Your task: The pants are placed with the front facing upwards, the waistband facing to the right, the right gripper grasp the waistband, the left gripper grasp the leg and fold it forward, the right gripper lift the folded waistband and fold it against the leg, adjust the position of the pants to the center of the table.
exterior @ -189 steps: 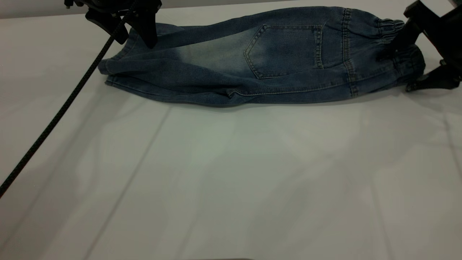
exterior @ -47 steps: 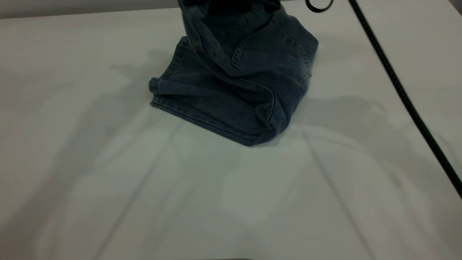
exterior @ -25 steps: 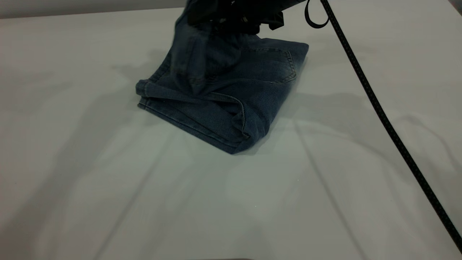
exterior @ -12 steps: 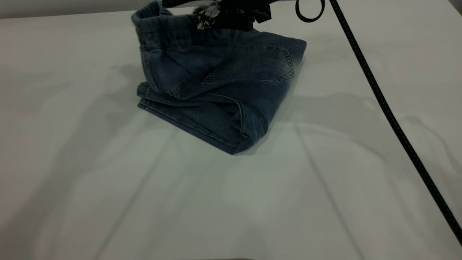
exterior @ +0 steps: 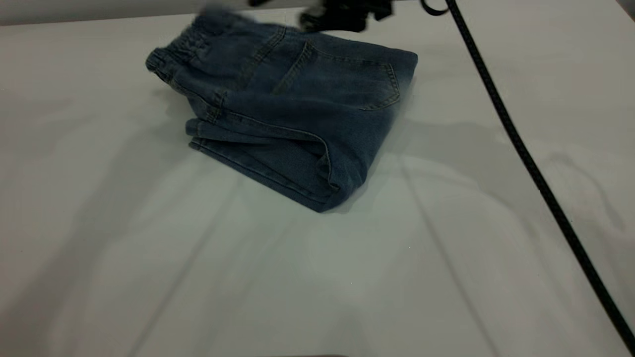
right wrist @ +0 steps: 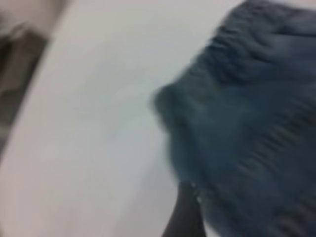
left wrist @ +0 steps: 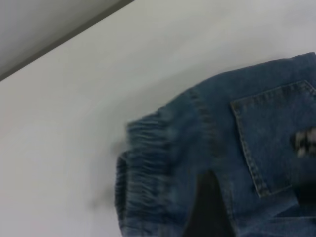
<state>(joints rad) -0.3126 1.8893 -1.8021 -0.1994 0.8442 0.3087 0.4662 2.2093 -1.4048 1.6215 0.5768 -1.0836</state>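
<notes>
The pants (exterior: 297, 114) lie folded at the upper centre of the table (exterior: 317, 277), waistband (exterior: 173, 52) toward upper left. The right gripper (exterior: 342, 12) blurs at the top edge; whether its fingers are spread I cannot tell.

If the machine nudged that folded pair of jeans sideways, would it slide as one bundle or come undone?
The pants would probably drag rather than glide: soft denim, layers stacked loosely. The waistband lies puckered on top, overhanging the leg hem, so it may well shift first. The table looks smooth, so a low push might move the whole bundle.
</notes>
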